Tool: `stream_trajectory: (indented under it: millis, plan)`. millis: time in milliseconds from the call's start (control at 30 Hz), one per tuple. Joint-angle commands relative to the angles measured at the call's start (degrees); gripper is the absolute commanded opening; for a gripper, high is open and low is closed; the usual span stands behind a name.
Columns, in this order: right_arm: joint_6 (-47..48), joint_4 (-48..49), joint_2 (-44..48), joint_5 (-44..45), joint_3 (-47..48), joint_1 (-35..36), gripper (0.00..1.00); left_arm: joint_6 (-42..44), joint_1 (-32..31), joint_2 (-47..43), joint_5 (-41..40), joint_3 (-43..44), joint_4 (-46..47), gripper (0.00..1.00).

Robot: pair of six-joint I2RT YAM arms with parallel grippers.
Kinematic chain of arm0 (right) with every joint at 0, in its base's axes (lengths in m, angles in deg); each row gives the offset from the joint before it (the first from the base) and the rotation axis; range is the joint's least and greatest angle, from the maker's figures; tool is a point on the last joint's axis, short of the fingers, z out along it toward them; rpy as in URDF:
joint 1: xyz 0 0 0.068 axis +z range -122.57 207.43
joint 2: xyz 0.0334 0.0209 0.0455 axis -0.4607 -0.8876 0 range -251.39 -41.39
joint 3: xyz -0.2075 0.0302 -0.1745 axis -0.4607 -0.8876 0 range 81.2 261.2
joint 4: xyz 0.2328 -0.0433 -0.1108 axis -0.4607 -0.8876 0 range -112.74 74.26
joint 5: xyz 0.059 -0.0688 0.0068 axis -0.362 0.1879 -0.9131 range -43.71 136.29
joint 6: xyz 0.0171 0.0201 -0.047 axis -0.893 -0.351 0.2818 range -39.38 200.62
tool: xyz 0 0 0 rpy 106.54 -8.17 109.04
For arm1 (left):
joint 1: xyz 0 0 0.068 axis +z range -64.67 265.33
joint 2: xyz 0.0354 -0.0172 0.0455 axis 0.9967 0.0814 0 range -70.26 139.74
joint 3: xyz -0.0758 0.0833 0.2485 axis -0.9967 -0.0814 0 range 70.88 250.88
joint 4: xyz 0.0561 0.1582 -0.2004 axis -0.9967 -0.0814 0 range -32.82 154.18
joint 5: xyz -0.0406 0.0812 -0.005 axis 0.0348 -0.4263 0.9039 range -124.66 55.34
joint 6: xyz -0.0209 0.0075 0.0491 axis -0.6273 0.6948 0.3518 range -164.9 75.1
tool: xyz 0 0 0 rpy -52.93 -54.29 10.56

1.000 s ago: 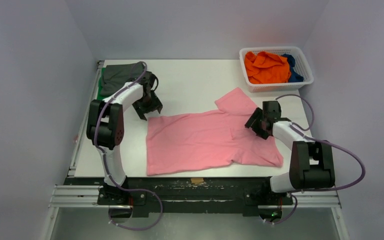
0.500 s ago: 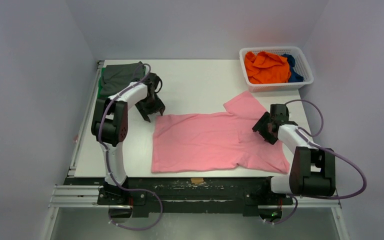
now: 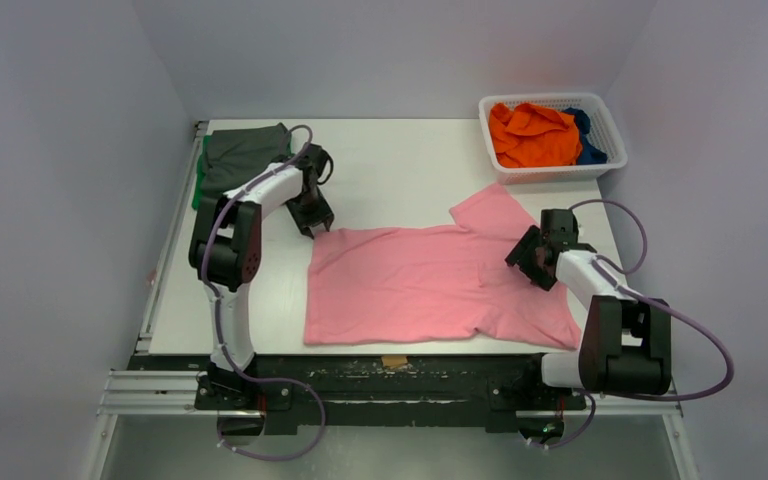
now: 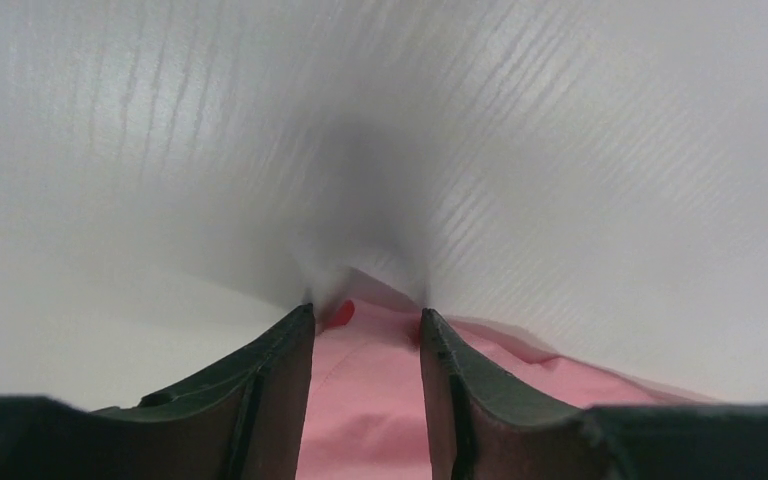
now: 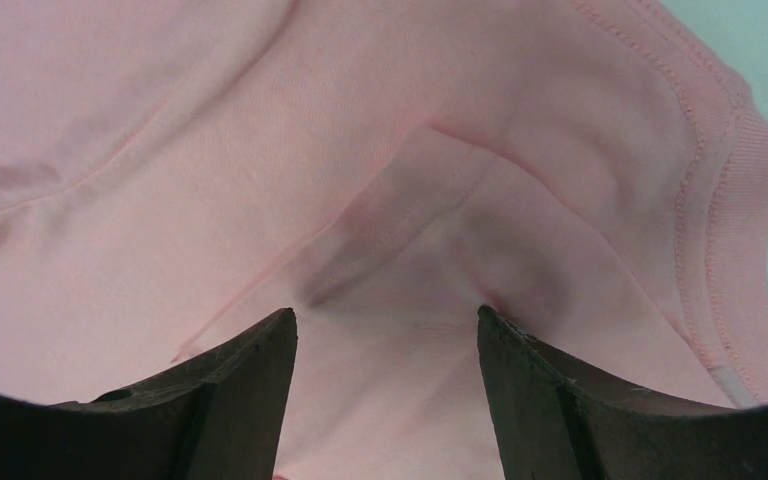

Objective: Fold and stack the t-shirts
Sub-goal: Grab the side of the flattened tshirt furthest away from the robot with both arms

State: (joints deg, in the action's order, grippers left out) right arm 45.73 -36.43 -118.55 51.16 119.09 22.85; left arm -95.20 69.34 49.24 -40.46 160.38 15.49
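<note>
The pink t-shirt (image 3: 420, 285) lies spread flat on the white table, hem to the left, one sleeve toward the basket. My left gripper (image 3: 318, 222) is at its far left corner; in the left wrist view the jaws (image 4: 365, 315) stand apart with the shirt's corner (image 4: 360, 400) between them, not clamped. My right gripper (image 3: 528, 262) is down on the shirt's right end; in the right wrist view it (image 5: 385, 320) is open, fingertips resting on the cloth (image 5: 260, 150) near the ribbed collar (image 5: 750, 200). A folded grey t-shirt (image 3: 240, 150) lies on a green one (image 3: 198, 185) at the far left.
A white mesh basket (image 3: 610, 125) at the far right corner holds the orange t-shirt (image 3: 532, 133) and the dark blue one (image 3: 588, 140). The table's (image 3: 390, 170) right edge runs close beside my right arm. Walls close in on three sides.
The pink shirt slid a little to the right with my right gripper. My left gripper moved right and down onto the shirt's far left corner.
</note>
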Motion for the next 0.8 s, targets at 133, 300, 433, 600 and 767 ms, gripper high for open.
stream_trajectory:
  millis: [133,300,433,600,767]
  plan:
    - [0.80,-2.05,2.07,1.23,-0.48,-0.51,0.65,1.96,-1.98,-0.14,2.57,-3.53,3.33,0.22]
    - [1.63,-2.23,3.53,0.83,-0.07,-0.51,0.65,3.28,-2.03,-0.19,0.70,-2.59,2.93,0.00]
    - [4.43,-2.81,5.97,1.05,2.97,-0.44,0.66,3.30,-1.96,-3.80,-3.23,-4.73,3.68,0.00]
    - [7.20,-1.27,7.65,-1.57,9.04,0.25,0.67,3.46,-1.74,-8.21,-8.18,-7.72,4.60,0.00]
    - [11.04,0.17,1.61,3.21,17.95,8.02,0.66,3.46,-0.49,-9.40,-7.32,-8.46,4.67,0.00]
